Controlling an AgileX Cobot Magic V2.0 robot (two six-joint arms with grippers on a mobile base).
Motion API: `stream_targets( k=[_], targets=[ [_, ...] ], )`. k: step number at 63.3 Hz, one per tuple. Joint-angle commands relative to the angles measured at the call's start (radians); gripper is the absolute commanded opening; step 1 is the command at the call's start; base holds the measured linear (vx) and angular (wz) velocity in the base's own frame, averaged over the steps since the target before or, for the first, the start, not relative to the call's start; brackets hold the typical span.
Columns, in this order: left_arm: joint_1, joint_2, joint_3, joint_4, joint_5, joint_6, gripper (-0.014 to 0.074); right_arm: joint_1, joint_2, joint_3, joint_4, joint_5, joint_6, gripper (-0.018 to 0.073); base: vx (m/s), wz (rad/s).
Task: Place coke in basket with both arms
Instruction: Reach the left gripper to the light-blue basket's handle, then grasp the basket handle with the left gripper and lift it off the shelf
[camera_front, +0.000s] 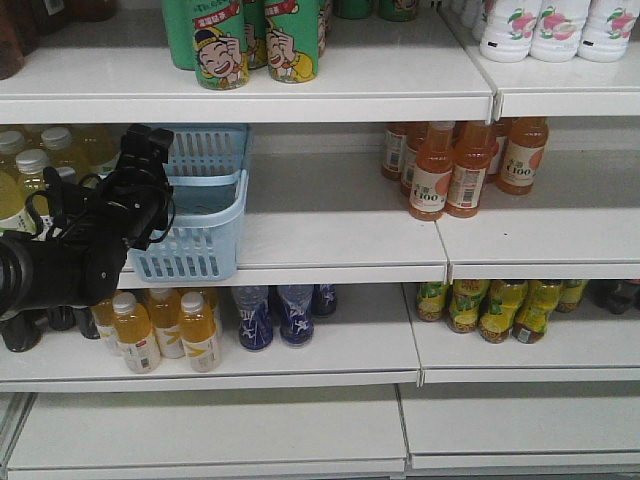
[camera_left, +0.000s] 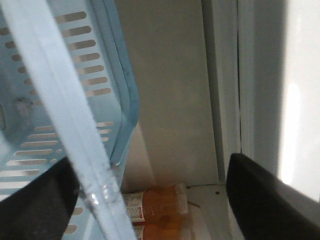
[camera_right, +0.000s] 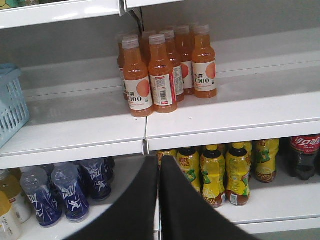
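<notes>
Coke, the red-labelled bottle, appears at the right edge of the right wrist view.

Front view: left claw (camera_front: 148, 150) hangs over the basket (camera_front: 190, 255) rim.

Left wrist view: jaws wide apart, basket handle (camera_left: 55, 100) between them, ungripped, probably lining up a grasp.

Right wrist view: right claw (camera_right: 159, 167) closed, empty; orange juice bottles (camera_right: 160, 70) ahead.

White shelves (camera_front: 340, 230), orange juice bottles (camera_front: 432, 180)

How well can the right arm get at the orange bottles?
Probably yes: the right gripper, jaws shut, faces the orange bottles at the front of the shelf, with nothing between them.
</notes>
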Motion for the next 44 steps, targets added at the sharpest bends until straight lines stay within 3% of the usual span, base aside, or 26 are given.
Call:
stream_targets(
  k=[1,13,28,34,44],
  targets=[
    [0.002,-0.046,-0.031,0.006,-0.054,0.0,0.0531,-0.003,-0.018,0.009,-0.013,-0.071,-0.007,-0.0004,0.0,0.0],
    [0.002,-0.046,-0.031,0.009,-0.051,0.0,0.0367,-0.003,-0.018,0.009,-0.013,-0.071,-0.007,-0.0004,0.0,0.0],
    [0.002,-0.046,-0.031,0.025,-0.061,0.001,0.0072,-0.003,-0.018,0.009,-0.013,-0.071,-0.007,-0.0004,0.0,0.0],
    [0.002,-0.046,-0.024,0.102,-0.087,0.001,-0.0008,-0.003,-0.018,0.009,-0.013,-0.071,-0.007,-0.0004,0.0,0.0],
    [0.002,-0.05,0.011,0.332,-0.172,-0.01,-0.0008,-0.003,-0.018,0.009,-0.013,-0.071,-0.007,-0.0004,0.0,0.0]
  ],
)
